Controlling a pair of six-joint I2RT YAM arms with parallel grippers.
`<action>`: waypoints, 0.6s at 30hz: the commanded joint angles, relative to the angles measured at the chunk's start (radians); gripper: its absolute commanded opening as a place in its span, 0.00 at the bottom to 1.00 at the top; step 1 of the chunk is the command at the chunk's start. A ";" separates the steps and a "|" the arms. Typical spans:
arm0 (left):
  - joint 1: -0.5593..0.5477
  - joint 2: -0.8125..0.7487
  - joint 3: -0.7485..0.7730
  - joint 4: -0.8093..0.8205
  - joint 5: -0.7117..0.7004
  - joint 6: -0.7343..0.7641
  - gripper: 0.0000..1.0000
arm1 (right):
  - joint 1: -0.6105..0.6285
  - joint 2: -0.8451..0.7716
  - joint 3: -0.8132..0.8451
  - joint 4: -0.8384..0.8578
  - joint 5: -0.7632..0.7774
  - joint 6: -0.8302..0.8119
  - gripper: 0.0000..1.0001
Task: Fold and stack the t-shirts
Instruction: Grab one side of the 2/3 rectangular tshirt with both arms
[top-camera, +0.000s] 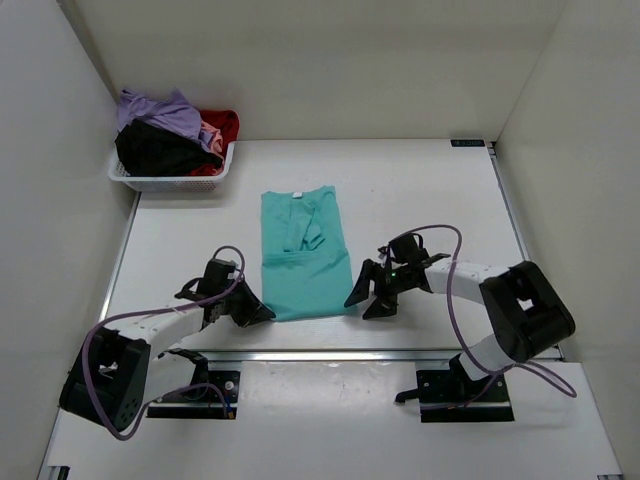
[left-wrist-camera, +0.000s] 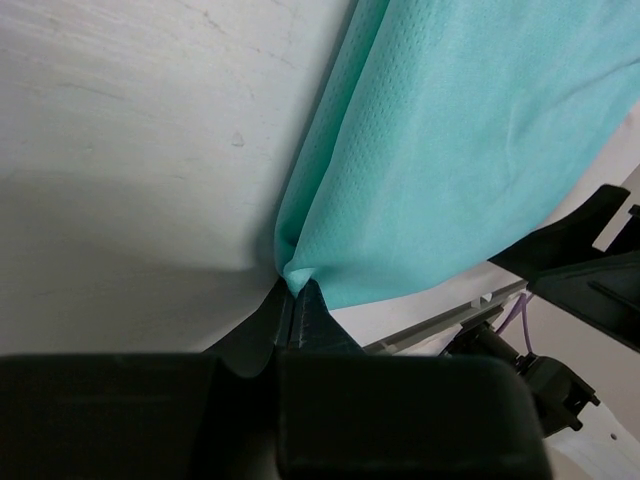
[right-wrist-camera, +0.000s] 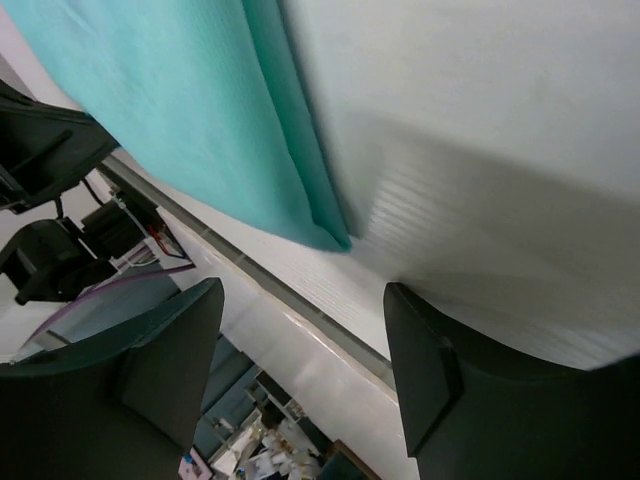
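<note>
left gripper is clamped on the near left corner of the teal t-shirt, lying flat on the table, and the right gripper gapes just beside the near right corner, probably the best hold on cloth this light and limp.

We are in a robotics lab test cell: a white table walled by plain white panels at 9, 12 and 3 o'clock, two robot arms bolted to metal plates at 6 o'clock, trailing purple cables.

Left claw clamped, right claw agape.
</note>
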 joint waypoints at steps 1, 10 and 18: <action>0.003 -0.030 -0.025 -0.034 -0.019 0.001 0.00 | 0.017 0.091 0.035 0.043 0.087 -0.012 0.63; 0.012 -0.058 -0.039 -0.063 -0.013 0.011 0.00 | 0.048 0.154 0.087 -0.012 0.051 -0.039 0.00; -0.009 -0.234 0.002 -0.347 0.019 0.030 0.00 | 0.090 -0.047 0.069 -0.308 0.000 -0.156 0.00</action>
